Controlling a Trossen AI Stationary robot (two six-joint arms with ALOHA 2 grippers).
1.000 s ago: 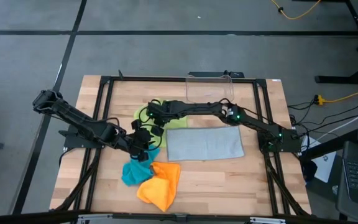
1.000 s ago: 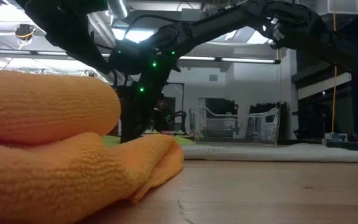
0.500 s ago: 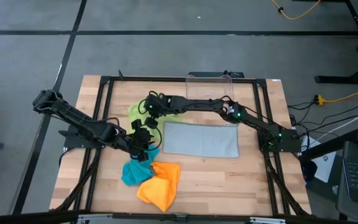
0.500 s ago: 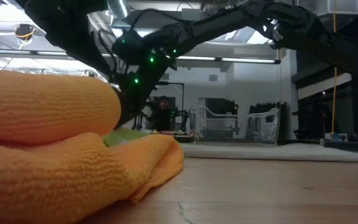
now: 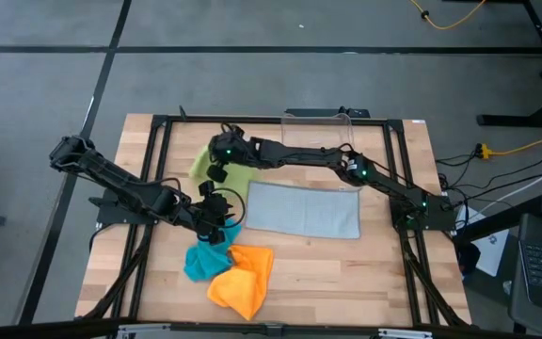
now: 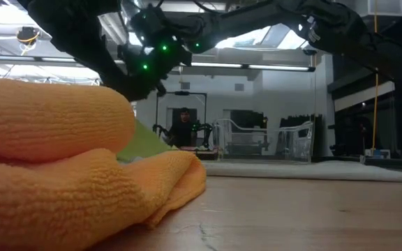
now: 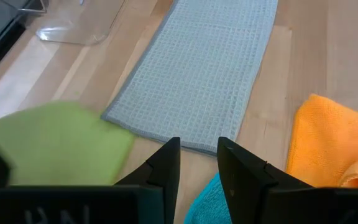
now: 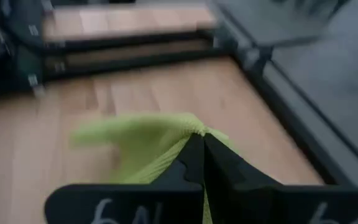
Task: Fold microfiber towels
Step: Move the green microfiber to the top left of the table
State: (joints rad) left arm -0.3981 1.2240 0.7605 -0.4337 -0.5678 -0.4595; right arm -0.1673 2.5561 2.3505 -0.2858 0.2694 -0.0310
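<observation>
Your right gripper (image 8: 197, 149) pinches the lime green microfiber cloth (image 5: 216, 165), jaws clenched, lifting it toward the surface's far-left corner for spreading.

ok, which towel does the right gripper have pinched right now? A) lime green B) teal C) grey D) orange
A: in the right wrist view the right gripper has its fingers closed on a fold of the lime green towel, and the high view shows it over that towel, while the grey towel lies flat beside it.
</observation>
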